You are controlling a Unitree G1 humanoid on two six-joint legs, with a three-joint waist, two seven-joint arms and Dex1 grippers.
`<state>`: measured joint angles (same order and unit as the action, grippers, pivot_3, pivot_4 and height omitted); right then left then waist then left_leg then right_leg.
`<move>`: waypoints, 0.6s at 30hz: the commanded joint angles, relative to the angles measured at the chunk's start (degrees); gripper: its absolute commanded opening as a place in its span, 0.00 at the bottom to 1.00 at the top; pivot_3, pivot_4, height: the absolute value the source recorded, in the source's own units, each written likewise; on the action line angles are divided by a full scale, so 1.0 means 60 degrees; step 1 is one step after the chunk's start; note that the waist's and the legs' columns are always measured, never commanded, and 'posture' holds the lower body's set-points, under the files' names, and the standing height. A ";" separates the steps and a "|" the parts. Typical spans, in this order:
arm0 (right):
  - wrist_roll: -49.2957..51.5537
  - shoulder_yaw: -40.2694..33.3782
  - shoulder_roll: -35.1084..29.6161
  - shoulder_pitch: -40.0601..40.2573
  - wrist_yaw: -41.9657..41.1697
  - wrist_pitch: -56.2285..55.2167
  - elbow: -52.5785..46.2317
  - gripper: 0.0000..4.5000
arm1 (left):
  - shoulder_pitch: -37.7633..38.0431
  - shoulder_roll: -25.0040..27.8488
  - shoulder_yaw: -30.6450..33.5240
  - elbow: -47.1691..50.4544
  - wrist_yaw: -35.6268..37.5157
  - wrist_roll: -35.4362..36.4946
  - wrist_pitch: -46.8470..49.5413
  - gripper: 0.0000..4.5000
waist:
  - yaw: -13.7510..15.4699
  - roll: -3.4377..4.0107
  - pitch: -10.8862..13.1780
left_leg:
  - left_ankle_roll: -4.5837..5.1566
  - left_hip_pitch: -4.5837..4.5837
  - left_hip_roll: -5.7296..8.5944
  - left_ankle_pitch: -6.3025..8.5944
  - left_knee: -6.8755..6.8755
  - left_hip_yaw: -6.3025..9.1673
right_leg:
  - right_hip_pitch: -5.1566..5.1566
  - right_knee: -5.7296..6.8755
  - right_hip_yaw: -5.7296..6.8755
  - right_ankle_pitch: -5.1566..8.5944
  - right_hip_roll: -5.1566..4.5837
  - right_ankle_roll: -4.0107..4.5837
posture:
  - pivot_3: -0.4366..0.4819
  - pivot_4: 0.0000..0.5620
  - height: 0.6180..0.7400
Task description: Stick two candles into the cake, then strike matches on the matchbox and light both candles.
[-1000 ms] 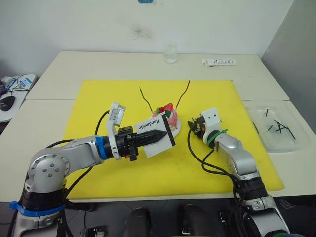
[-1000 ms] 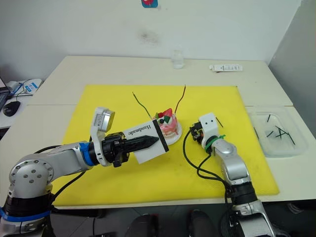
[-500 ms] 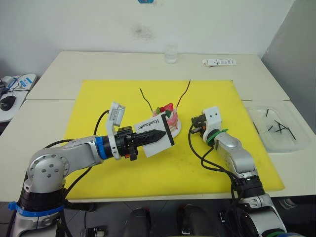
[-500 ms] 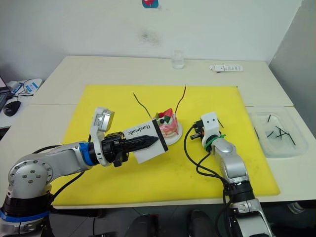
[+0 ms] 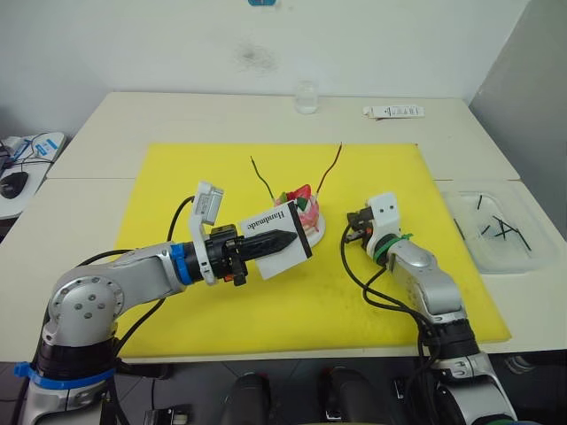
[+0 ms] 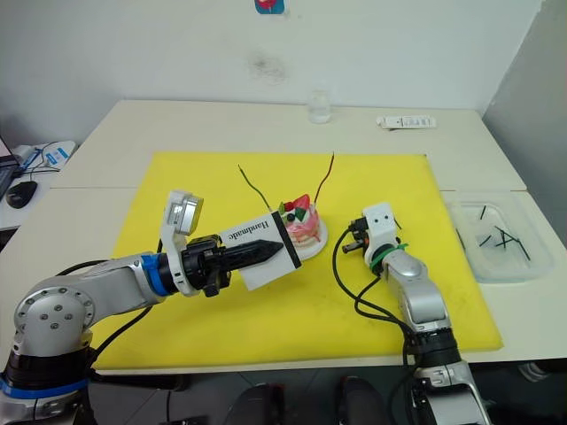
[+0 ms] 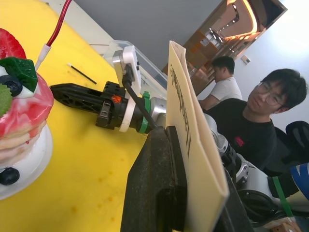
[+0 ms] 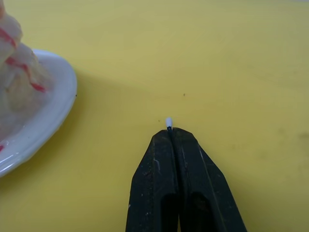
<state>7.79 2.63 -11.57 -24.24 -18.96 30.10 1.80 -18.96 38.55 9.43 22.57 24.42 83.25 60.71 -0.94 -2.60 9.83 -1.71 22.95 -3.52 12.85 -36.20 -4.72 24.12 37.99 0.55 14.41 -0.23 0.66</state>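
Since a second ago the right pincer (image 8: 169,129) has crept a little away from the cake (image 5: 301,205), its fingers pressed together on a match (image 8: 168,121) whose pale tip just peeps out; the left pincer (image 5: 288,240) has barely shifted, clamped on the matchbox (image 5: 276,237) just at the cake's 7 o'clock. Both candles (image 5: 330,166) already stand in the cake, which sits mid-mat (image 5: 177,177). I judge the match light, stiff and brittle (grip near its tail), the box a thin crushable card best pinched across its flat faces.

"Handmade" on the matchbox (image 5: 275,236)
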 commanded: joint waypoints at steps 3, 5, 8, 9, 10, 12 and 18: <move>0.1420 -0.0007 -0.2151 0.0263 -0.3214 0.0778 -0.2083 0.00 | -0.0161 0.0112 -0.0014 -0.0034 0.0285 0.0371 0.0168 0.00 | 0.0025 0.0016 0.0010 | 0.0000 0.0005 0.0002 0.0000 0.0000 0.0000 | 0.0001 -0.0004 0.0002 0.0000 0.0000 0.0000 | 0.48 0.27 1.00; 0.2135 -0.0209 -0.3692 0.0443 -0.5164 0.0562 -0.2727 0.00 | -0.0262 0.0353 -0.0114 -0.0275 0.0802 0.0409 0.0486 0.00 | 0.0045 0.0018 0.0012 | 0.0002 0.0004 0.0008 0.0001 0.0000 -0.0005 | 0.0001 -0.0009 0.0000 0.0001 0.0000 -0.0002 | 0.48 0.27 1.00; 0.3292 -0.0564 -0.5416 0.0183 -0.7172 0.0871 -0.3470 0.00 | -0.0790 0.0820 -0.0350 -0.0706 0.1807 0.0035 0.0862 0.00 | 0.0079 0.0026 0.0023 | 0.0003 0.0001 0.0006 0.0002 0.0001 0.0001 | 0.0001 -0.0011 0.0008 0.0002 0.0017 -0.0002 | 0.48 0.27 1.00; 0.3669 -0.0606 -0.5690 -0.0166 -0.7426 0.1173 -0.3623 0.00 | -0.1058 0.0921 -0.0445 -0.0917 0.2097 -0.0081 0.0960 0.00 | 0.0068 0.0025 0.0023 | 0.0004 -0.0005 0.0002 0.0002 0.0004 0.0004 | -0.0003 -0.0013 0.0009 0.0002 0.0021 -0.0002 | 0.48 0.27 1.00; 0.3906 -0.0564 -0.5780 -0.0593 -0.7503 0.1350 -0.3804 0.00 | -0.1344 0.0995 -0.0582 -0.1150 0.2424 -0.0287 0.1018 0.00 | 0.0035 0.0024 0.0025 | 0.0003 -0.0012 0.0005 0.0002 -0.0004 0.0002 | -0.0007 -0.0008 0.0008 0.0002 0.0032 -0.0001 | 0.48 0.27 1.00; 0.4230 -0.0416 -0.5809 -0.1123 -0.7530 0.1636 -0.4094 0.00 | -0.1739 0.1029 -0.0800 -0.1514 0.2867 -0.0723 0.1045 0.00 | -0.0047 0.0024 0.0025 | 0.0004 -0.0019 0.0007 0.0001 -0.0004 0.0004 | -0.0003 0.0003 0.0007 -0.0006 0.0049 0.0009 | 0.48 0.27 1.00; 0.3748 0.0273 -0.5650 -0.1550 -0.7006 0.1467 -0.4695 0.00 | -0.2617 0.0693 -0.1061 -0.2313 0.3426 -0.1555 0.1086 0.00 | -0.0061 0.0022 0.0024 | 0.0001 -0.0003 -0.0013 0.0000 -0.0002 0.0030 | 0.0002 -0.0001 0.0020 0.0001 0.0091 0.0020 | 0.48 0.27 1.00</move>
<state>30.47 4.80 -44.99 -32.68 -61.72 39.69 -24.49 -33.57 42.76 2.58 8.56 43.57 74.36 67.13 -1.31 -2.47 9.98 -1.71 22.99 -3.62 12.85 -36.22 -4.59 24.18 37.98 0.61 14.42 0.29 0.78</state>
